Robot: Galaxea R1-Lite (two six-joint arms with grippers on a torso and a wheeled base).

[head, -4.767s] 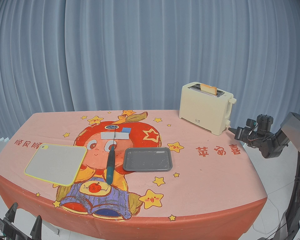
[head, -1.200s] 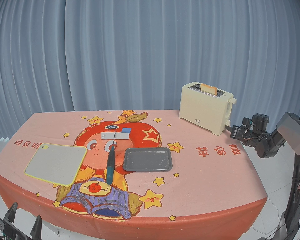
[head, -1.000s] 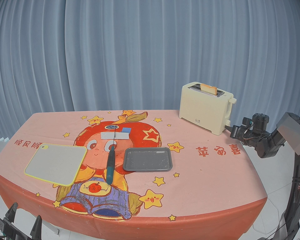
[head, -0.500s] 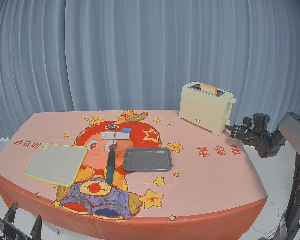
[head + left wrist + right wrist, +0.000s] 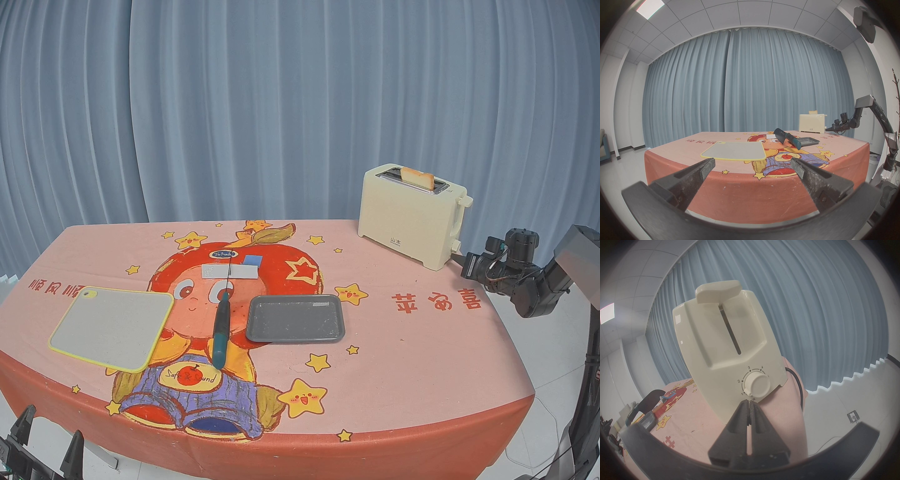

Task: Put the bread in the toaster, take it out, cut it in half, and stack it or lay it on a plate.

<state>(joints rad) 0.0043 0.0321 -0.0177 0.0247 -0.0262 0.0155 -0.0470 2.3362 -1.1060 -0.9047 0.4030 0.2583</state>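
A cream toaster stands at the table's far right with a slice of bread sticking up from its slot. My right gripper is shut and empty, its tips just off the toaster's end face, right below the round dial; the lever is at the top of its slot. A grey plate lies mid-table, a teal-handled knife to its left, and a yellow-rimmed cutting board further left. My left gripper hangs open just off the table's near left edge.
A white label and a small blue tag lie behind the knife. The toaster's black cord runs off the table's right edge. Blue curtains close off the back.
My right gripper has stayed just off the toaster's end face. Over the last second it has hardly shifted. Nothing else moved.
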